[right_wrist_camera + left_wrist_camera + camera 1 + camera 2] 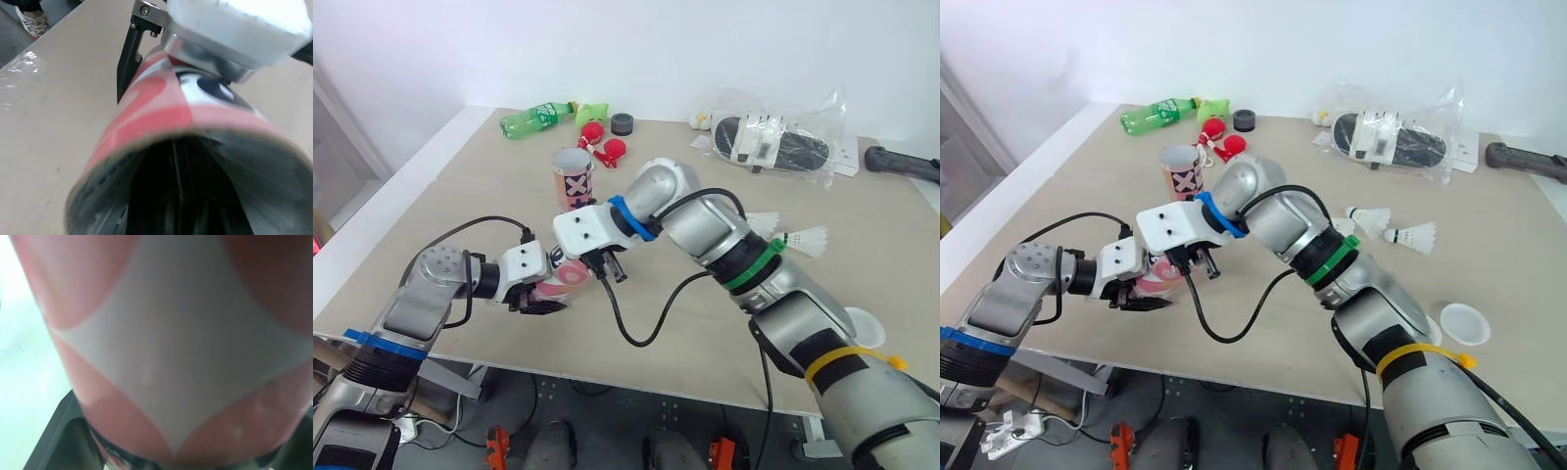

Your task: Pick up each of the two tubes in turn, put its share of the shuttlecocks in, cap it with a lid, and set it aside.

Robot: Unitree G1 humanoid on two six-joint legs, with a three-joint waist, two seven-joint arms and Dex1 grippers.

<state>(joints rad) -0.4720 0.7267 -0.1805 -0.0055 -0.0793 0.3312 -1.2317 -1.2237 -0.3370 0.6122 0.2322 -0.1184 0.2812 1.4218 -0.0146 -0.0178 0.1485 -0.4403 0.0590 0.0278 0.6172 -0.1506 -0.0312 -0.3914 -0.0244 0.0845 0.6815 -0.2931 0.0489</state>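
Left eye view: the left gripper (546,299) clamps a red-and-white patterned cardboard tube (570,277) near the front edge of the beige table (460,196). The tube is tilted so its open mouth meets the right gripper (610,266), presumably for loading. That gripper is closed. White feathered shuttlecocks (806,240) and a second, upright tube (573,179) wait behind.

Pink tube (566,278) mostly hidden; blk handle (901,163) cropped.

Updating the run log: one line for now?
left gripper: holds tube | right gripper: at tube mouth | second tube: upright | shuttlecocks: three loose
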